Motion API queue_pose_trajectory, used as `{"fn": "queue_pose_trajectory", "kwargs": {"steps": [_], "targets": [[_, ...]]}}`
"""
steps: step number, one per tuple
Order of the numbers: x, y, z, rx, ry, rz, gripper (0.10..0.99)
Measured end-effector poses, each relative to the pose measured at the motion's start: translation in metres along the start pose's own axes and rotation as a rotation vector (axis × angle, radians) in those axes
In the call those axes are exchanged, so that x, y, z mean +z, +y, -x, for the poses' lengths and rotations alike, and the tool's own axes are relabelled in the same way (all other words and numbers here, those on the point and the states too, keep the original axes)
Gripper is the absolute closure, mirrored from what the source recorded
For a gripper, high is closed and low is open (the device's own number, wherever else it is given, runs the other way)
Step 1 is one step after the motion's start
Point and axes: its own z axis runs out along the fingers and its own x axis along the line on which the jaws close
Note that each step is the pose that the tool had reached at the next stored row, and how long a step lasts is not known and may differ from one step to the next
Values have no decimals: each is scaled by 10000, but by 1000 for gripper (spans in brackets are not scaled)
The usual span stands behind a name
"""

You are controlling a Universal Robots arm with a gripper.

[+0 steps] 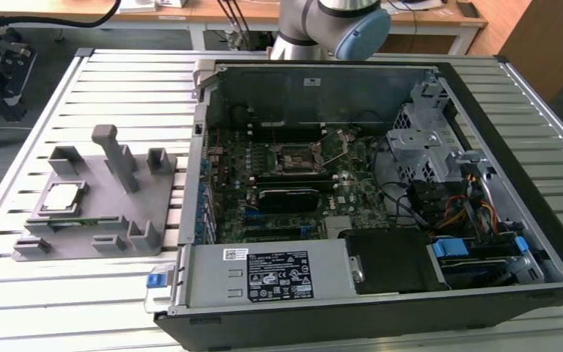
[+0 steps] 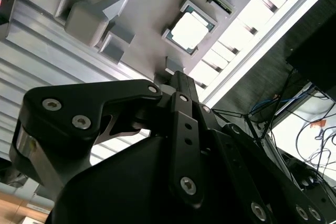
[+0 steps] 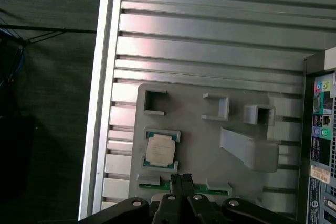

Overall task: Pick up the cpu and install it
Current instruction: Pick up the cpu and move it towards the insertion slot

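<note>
Two black fingers (image 3: 176, 184) of the gripper (image 3: 181, 178) meet tip to tip, closed on nothing. In the first wrist view the tips sit over the long, narrow green memory strip (image 3: 157, 186), which lies along one edge of the matte grey fixture (image 3: 199, 135). The cpu (image 3: 160, 149), a thin square with a pale silver metal top, lies flat in a square recess of that fixture, near the tips but apart from them. Blocky posts and pockets rise from the fixture, which rests on a ribbed aluminium table (image 1: 67, 293). At the exterior view's right stands an open computer case (image 1: 541, 242) with its dark, metal-framed socket (image 1: 296, 158).
</note>
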Motion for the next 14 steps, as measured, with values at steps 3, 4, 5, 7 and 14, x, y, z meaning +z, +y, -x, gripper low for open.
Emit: {"fn": "queue_pose_trajectory", "kwargs": {"steps": [3,4,5,7,14], "targets": [[19,-1,0,-3,-1,2,980],[28,-1,0,-4,1,1,980],[38,-1,0,-4,2,0,980],[59,-3,0,-6,1,1,980],[100,-13,-24,-29,3,1,980]]}}
